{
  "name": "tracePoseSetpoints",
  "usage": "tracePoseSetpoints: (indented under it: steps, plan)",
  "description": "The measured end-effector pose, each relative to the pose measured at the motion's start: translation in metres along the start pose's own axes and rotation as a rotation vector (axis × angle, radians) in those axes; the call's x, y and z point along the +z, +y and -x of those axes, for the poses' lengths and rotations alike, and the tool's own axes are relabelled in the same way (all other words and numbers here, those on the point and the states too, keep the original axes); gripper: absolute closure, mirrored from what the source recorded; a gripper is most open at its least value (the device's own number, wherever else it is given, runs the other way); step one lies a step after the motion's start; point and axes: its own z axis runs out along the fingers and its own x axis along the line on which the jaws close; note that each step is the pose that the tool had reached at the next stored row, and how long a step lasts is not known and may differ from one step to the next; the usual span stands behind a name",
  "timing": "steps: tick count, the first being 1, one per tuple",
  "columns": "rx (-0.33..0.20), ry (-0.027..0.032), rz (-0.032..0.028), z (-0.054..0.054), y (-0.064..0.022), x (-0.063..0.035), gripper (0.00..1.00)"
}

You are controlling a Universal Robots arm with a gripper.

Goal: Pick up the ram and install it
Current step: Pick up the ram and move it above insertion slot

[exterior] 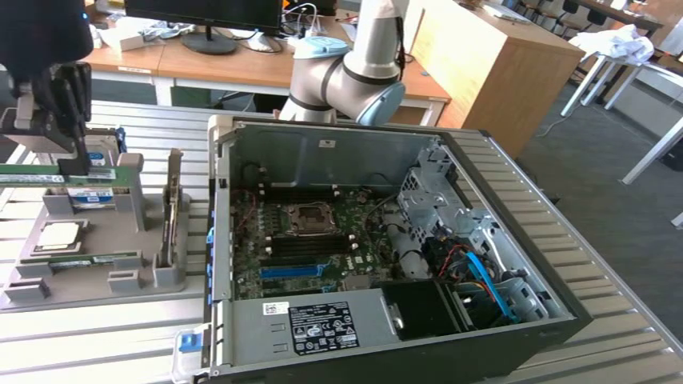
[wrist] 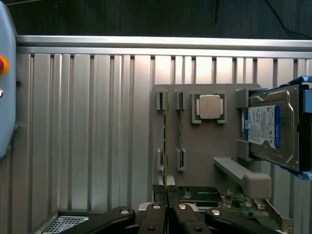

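**Single-arm workstation, ram held in the gripper.** The gripper (exterior: 70,164) stood at the exterior view's far left, its fingers clenched on the ram (exterior: 27,178). The ram, a narrow green stick with a pale label, was held level over the near part of the grey tray (exterior: 96,282). In the wrist view the fingers (wrist: 157,219) met on the stick's thin edge, which ran away from them across the tray. On the tray lay the square silver processor chip (exterior: 59,234). Nearer than the chip, a second green stick (exterior: 85,260) sat between two holders. The blue-labelled hard drive (wrist: 268,126) stood in its bracket at the tray's far side. To the exterior view's right of the tray, the open computer case (exterior: 320,148) lay on the ribbed metal table (exterior: 613,264). Its motherboard (exterior: 309,240) was exposed, well apart from the held ram.
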Motion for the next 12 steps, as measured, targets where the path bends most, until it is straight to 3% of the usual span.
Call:
tracePoseSetpoints:
  steps: [12]
  plan:
    - [0.000, 0.0001, 0.0002, 0.000, -0.0206, -0.0002, 0.88]
